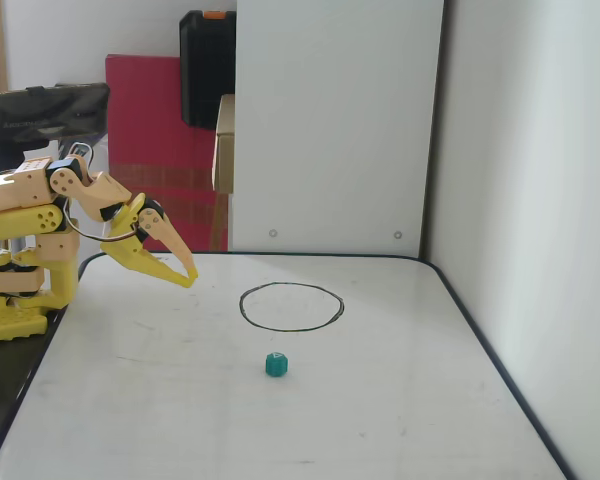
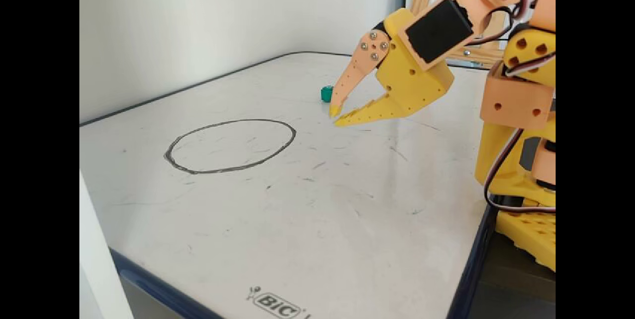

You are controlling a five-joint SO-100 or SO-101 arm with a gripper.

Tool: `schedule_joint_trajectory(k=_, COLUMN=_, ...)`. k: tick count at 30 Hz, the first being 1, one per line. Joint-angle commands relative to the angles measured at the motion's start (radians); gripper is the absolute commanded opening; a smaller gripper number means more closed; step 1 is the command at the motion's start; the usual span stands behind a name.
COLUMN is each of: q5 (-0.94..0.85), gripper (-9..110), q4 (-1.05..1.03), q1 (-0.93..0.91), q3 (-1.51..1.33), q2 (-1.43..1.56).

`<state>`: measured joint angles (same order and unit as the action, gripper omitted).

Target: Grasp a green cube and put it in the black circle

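Observation:
A small green cube (image 1: 276, 365) sits on the whiteboard (image 1: 400, 420), in front of the hand-drawn black circle (image 1: 242, 305) in a fixed view. In the other fixed view the cube (image 2: 326, 94) lies far back, just behind my fingertips, and the circle (image 2: 198, 173) is drawn to the left. My yellow and peach gripper (image 1: 188, 276) hangs a little above the board's left back part, well left of the cube, with its tips nearly together and nothing between them. It also shows in the other fixed view (image 2: 337, 116).
The arm's yellow base (image 1: 15, 300) stands at the board's left edge. A white panel (image 1: 335, 120) rises behind the board and a white wall (image 1: 540, 200) along its right side. The board (image 2: 347, 220) has a dark blue rim.

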<state>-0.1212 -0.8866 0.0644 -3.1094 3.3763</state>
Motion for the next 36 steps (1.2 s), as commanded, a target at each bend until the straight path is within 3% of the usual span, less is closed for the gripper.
schedule_joint_trajectory(k=1, q5=-0.012, gripper=0, q4=0.009, q1=0.014, q3=-0.028, q2=0.005)
schedule_joint_trajectory(k=36, q5=-0.012, gripper=0, q4=0.003, q1=0.000, q3=-0.002, q2=-0.005)
